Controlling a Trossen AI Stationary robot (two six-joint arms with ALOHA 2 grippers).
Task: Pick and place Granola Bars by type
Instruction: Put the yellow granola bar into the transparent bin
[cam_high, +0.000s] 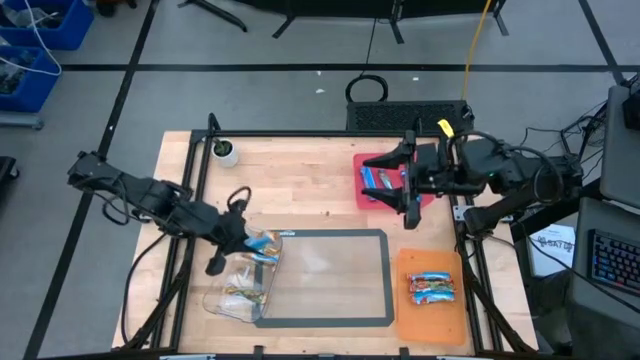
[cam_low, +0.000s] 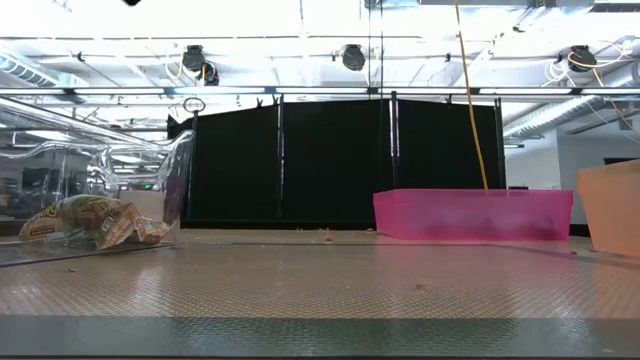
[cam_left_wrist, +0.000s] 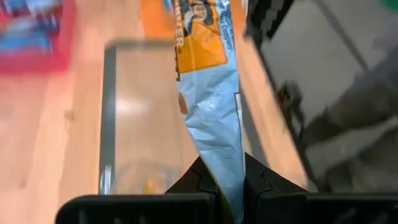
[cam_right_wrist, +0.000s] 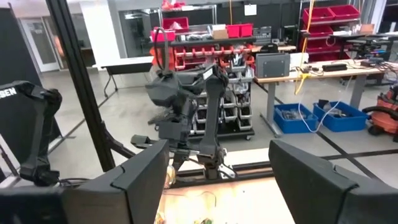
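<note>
My left gripper (cam_high: 248, 243) (cam_left_wrist: 217, 179) hovers over the left corner of the grey-framed mat (cam_high: 330, 320) and is shut on a light-blue and orange granola bar (cam_high: 267, 242) (cam_left_wrist: 208, 81). Tan-green bars (cam_high: 243, 294) (cam_low: 90, 220) lie in a clear container (cam_high: 222, 300). Blue bars (cam_high: 380, 180) lie in the pink tray (cam_high: 362, 195) (cam_low: 470, 215). Blue and orange bars (cam_high: 432, 288) lie on the orange tray (cam_high: 430, 320). My right gripper (cam_high: 408, 188) (cam_right_wrist: 217, 180) is open above the pink tray and holds nothing. My left gripper pinches the bar's light-blue end (cam_left_wrist: 219, 163) between its two fingers. The bar sticks out ahead of the fingers along their line, its orange printed part (cam_left_wrist: 202, 43) farthest from them. It looks lifted clear of the table; the low view shows no light-blue bar at table level there.
A small white pot with a plant (cam_high: 226, 151) stands at the table's far left corner. The orange tray (cam_low: 610, 205) sits at the near right. Black frame posts run along both sides of the table. The middle of the mat (cam_high: 330, 270) is bare.
</note>
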